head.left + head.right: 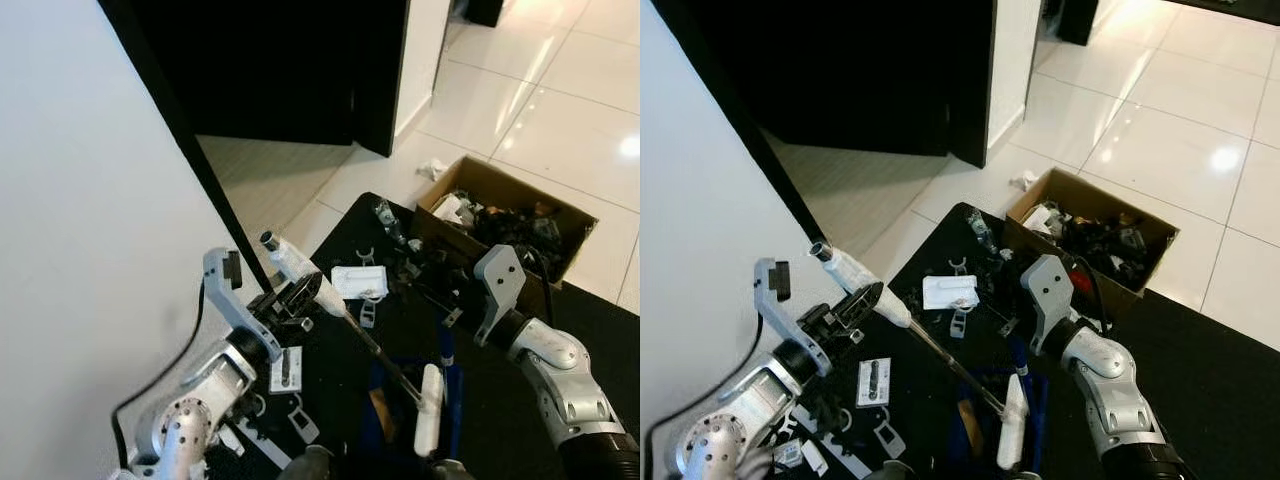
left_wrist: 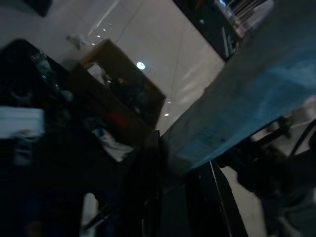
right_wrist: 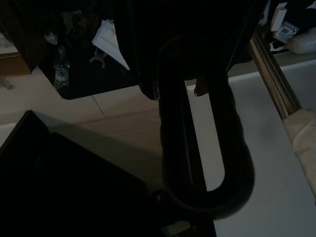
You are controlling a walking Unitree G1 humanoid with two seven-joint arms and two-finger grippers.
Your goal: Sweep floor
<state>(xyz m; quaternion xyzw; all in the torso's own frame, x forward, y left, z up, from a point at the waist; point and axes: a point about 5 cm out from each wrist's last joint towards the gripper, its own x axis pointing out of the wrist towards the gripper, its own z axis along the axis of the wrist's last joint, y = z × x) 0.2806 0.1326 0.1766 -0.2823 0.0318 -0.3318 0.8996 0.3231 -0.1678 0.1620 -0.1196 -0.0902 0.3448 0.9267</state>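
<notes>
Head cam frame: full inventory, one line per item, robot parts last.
Broom: 1, white grip and dark shaft, slanting over the mat, held by left claw.
Mat: 1, black, on the floor.
Cardboard box: 1, brown, full of dark clutter, at the mat's far edge.
Bottle: 1, clear, lying beside the box.
White packet: 1, mid-mat.
Crumpled paper: 1, white, on tiles.
Floor tiles: glossy white.
Left claw: shut on broom.
Right claw: above mat clutter.

Box contents (a dark, indistinct jumble)
</notes>
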